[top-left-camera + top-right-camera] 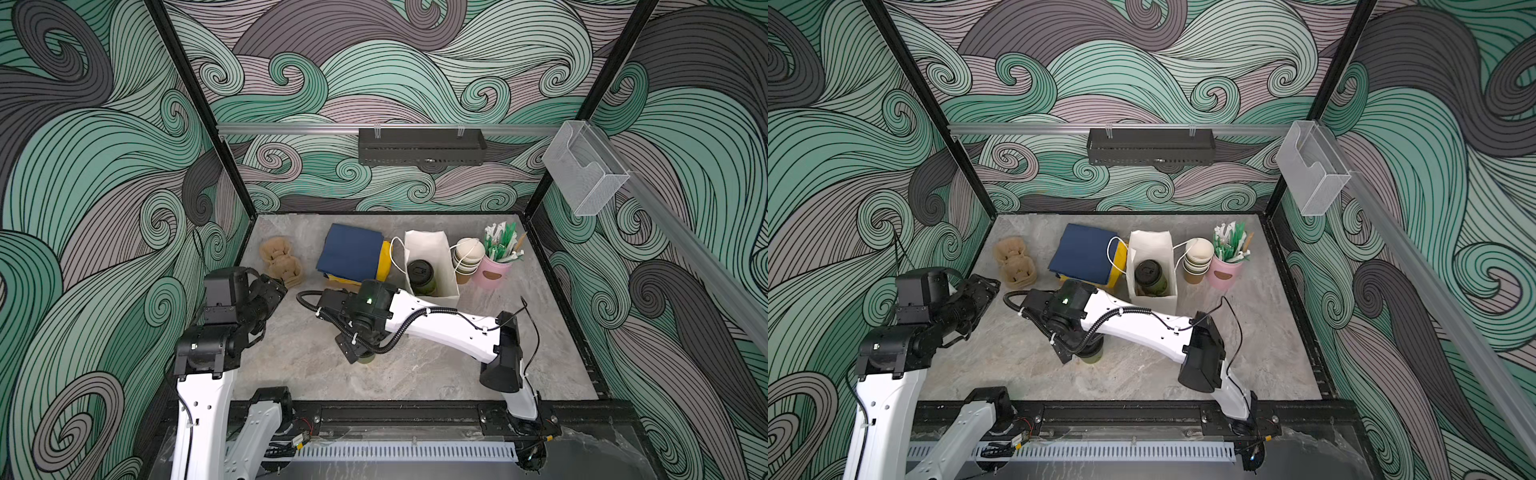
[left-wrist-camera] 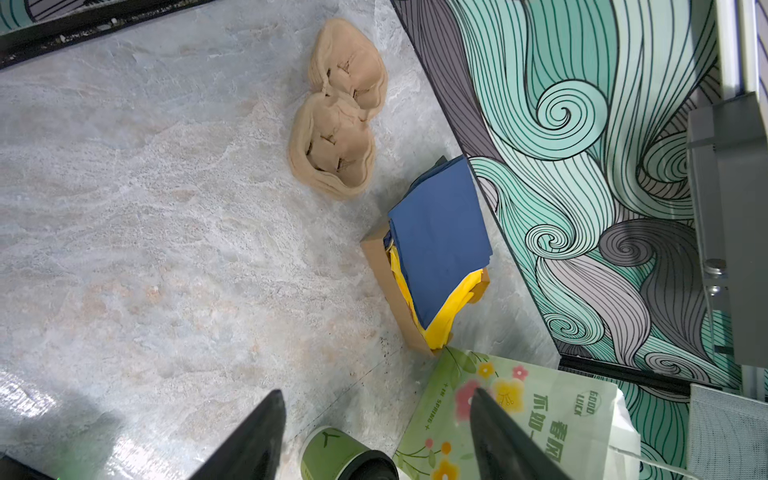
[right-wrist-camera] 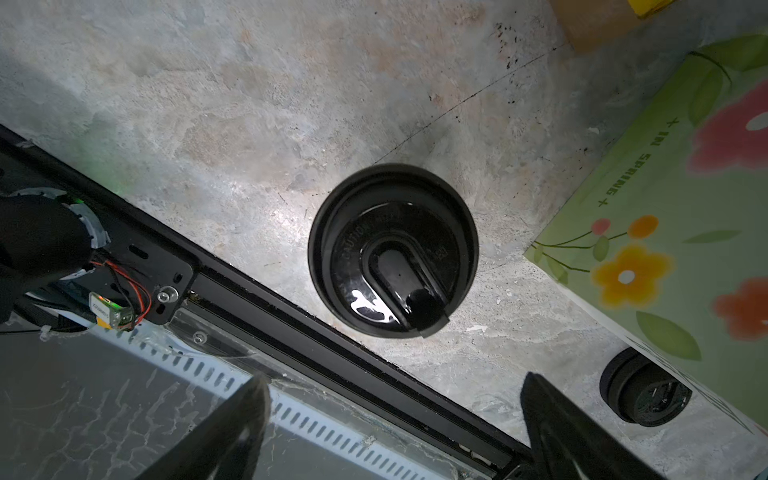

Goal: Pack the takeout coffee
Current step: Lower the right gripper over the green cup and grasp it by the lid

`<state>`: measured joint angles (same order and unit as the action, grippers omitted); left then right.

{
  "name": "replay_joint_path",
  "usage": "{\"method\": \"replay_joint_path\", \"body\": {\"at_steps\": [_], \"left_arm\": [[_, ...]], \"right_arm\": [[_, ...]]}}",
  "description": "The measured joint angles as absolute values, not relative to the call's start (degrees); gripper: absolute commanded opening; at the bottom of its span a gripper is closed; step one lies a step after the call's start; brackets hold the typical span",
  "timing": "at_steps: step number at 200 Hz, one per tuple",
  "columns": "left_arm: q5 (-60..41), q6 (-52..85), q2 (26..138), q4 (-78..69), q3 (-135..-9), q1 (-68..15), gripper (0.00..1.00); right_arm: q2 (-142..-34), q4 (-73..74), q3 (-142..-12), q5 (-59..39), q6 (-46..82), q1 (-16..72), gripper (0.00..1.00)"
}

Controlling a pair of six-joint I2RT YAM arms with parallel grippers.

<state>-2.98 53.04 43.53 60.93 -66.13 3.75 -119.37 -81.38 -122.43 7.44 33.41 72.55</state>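
While cup (image 2: 332, 451) stands upright, axis vertical, lid (image 3: 392, 249) up | right claw (image 3: 392, 377) wide, empty | left claw (image 2: 376, 392) wide, empty

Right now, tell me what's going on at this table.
The robot is packing takeout coffee into a white paper bag. The first cup already stands inside the bag. The second cup stands on the table near the front edge. The right gripper is poised above it, jaws wide apart and not touching it. The left gripper sits off to the left, jaws open and empty.
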Motion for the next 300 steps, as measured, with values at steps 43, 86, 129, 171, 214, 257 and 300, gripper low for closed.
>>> {"method": "replay_joint_path", "body": {"at_steps": [43,86,129,171,214,257,300], "left_arm": [[-3.0,53.1,42.9,62.0,-66.1,3.7,0.73],[-3.0,53.0,42.9,62.0,-66.1,3.7,0.73],[-3.0,53.0,42.9,62.0,-66.1,3.7,0.73],[-3.0,53.0,42.9,62.0,-66.1,3.7,0.73],[-3.0,52.9,42.9,62.0,-66.1,3.7,0.73],[-3.1,52.9,43.0,62.0,-66.1,3.7,0.73],[-3.2,52.9,43.7,61.9,-66.1,3.7,0.73]], "right_arm": [[-120.7,-79.3,-122.4,6.2,33.5,70.9,0.87],[-121.8,-77.7,-121.3,5.7,33.4,70.1,0.84],[-122.9,-75.9,-120.2,4.9,33.5,70.1,0.76],[-123.0,-75.6,-119.3,5.0,33.5,70.1,0.73],[-123.0,-75.3,-118.5,5.5,33.5,70.1,0.77],[-123.0,-74.7,-117.5,5.5,33.5,70.1,0.75],[-123.0,-74.2,-117.1,5.3,33.6,70.1,0.74]]}}
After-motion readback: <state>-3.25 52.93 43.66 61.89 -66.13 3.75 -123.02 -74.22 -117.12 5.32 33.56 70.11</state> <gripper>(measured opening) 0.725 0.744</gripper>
